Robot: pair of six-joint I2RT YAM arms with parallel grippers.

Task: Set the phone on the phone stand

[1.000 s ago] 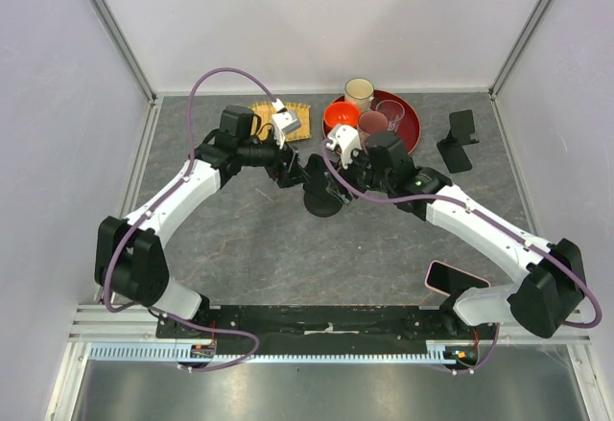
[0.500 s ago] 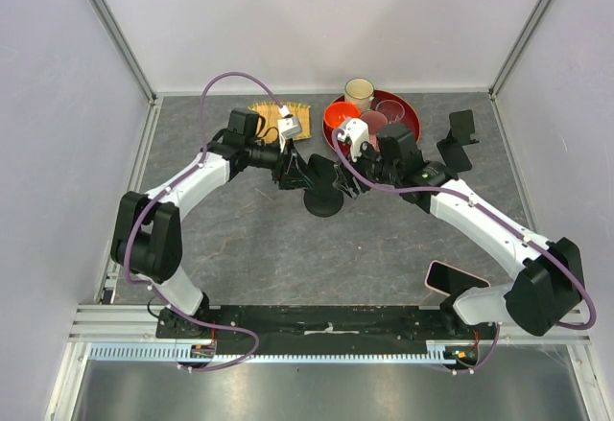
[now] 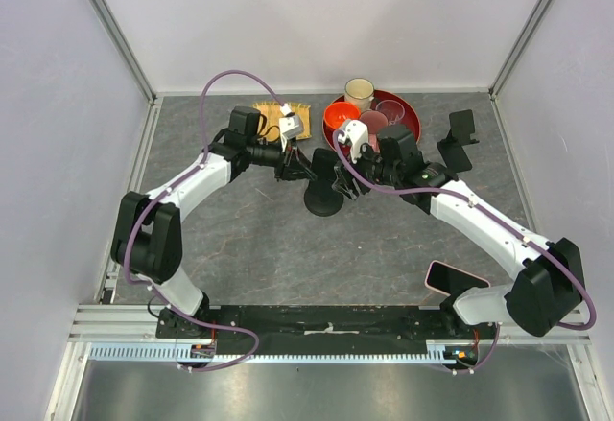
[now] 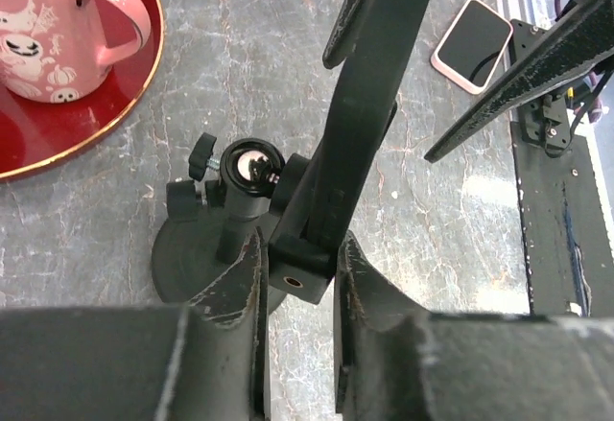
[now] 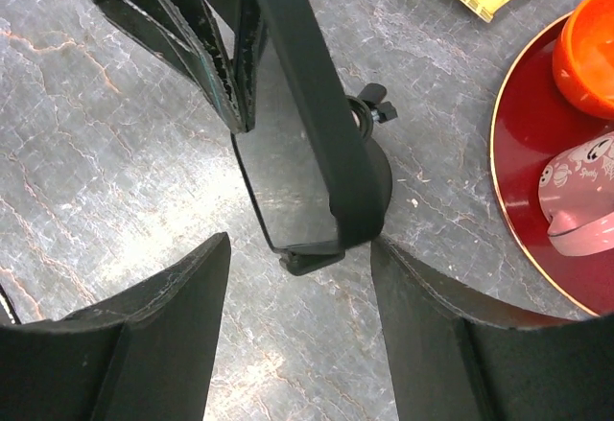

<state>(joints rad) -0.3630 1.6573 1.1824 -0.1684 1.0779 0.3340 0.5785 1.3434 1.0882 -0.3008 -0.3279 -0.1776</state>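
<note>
- The black phone (image 5: pixel 288 152) stood nearly upright on the phone stand (image 3: pixel 324 204), mid-tabletop toward the far edge and just left of the red tray (image 3: pixel 413 119).
- The left hand (image 4: pixel 299 253) had narrow jaws straddling the phone's lower end, with its pads at or almost at both faces. Whether they actually pressed could not be told from the wrist view.
- The right hand (image 5: pixel 297 242) was wide, its fingers on either side of the phone and clear of it.
- The phone looked stiff and fairly light, with a smooth, probably slippery face. The thick case rim along its long edges seemed the safer hold.
- The stand seemed light, and its ball joint (image 4: pixel 245 170) could swivel, so sideways pushes risked tipping it.
- A pink phone (image 3: pixel 456 275) lay near the near right corner.
</note>
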